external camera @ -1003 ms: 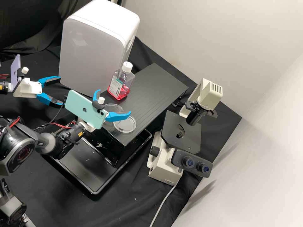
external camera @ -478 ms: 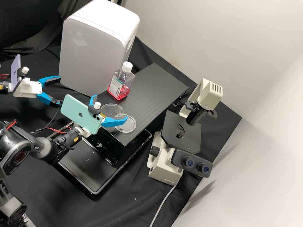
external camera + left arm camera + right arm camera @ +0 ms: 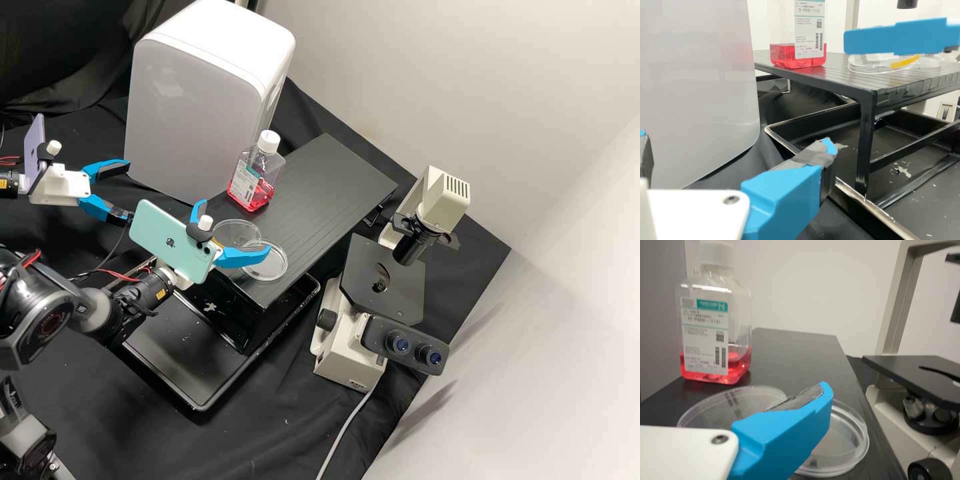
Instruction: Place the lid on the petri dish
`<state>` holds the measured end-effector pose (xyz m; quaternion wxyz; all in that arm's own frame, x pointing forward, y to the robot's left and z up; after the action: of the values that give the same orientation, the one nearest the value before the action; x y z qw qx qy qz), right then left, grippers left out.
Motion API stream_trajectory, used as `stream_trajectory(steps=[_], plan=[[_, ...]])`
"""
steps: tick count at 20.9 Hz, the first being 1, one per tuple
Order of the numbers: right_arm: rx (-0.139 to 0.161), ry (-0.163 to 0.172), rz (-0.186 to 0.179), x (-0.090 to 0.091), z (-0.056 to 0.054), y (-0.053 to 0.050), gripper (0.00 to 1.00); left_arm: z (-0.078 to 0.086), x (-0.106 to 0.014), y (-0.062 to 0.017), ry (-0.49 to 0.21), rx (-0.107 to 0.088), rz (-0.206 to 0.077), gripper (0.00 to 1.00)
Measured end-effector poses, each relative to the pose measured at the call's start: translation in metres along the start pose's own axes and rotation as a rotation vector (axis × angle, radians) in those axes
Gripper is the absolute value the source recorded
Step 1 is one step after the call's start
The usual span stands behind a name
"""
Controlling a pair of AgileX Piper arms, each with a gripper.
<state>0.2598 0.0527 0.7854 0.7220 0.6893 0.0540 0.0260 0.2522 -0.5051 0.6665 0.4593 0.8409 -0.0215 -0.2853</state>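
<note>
Right hand (image 3: 223, 233) drawn back a little toward its own arm since a second ago, then almost motionless over the last half-second. Fingers spread wide, nothing gripped, hovering just above two clear discs on the black raised platform (image 3: 333, 180).

Presumed lid (image 3: 233, 229), near the red-medium bottle (image 3: 253, 175), lying between the two blue fingers. Presumed petri dish (image 3: 272, 265) just beyond the lower finger, close to the platform's edge.

Lid not yet on the dish. Apparently a re-aiming of the grasp rather than a lift, with pick-up, carry and seating all outstanding.

Left hand (image 3: 127, 189) open and empty, well apart, beside the white cabinet (image 3: 200, 87).

Not firmly decidable:
- **Identity of the discs:** both clear and shallow, and named here only from the fingers' bracketing of the rear one.
- **Meeting of the two rims:** masked by the lower finger, so overlap or mere touching uncertain.
- **Right wrist view:** second finger of the right hand cut off.
- **Contact with the lid:** too fine to judge.
</note>
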Motion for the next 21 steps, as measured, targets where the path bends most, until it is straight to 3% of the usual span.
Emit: stream_trajectory(steps=[15, 16, 21], plan=[[0.006, -0.025, -0.018, 0.0034, 0.0044, -0.0070, 1.00, -0.0015, 0.0002, -0.0009, 0.014, -0.006, -0.001, 1.00], [0.006, -0.025, -0.018, 0.0034, 0.0044, -0.0070, 0.00, -0.0015, 0.0002, -0.0009, 0.014, -0.006, -0.001, 1.00], [0.006, -0.026, -0.019, 0.0035, 0.0047, -0.0072, 0.00, -0.0018, 0.0004, -0.0021, 0.015, -0.006, -0.005, 1.00]])
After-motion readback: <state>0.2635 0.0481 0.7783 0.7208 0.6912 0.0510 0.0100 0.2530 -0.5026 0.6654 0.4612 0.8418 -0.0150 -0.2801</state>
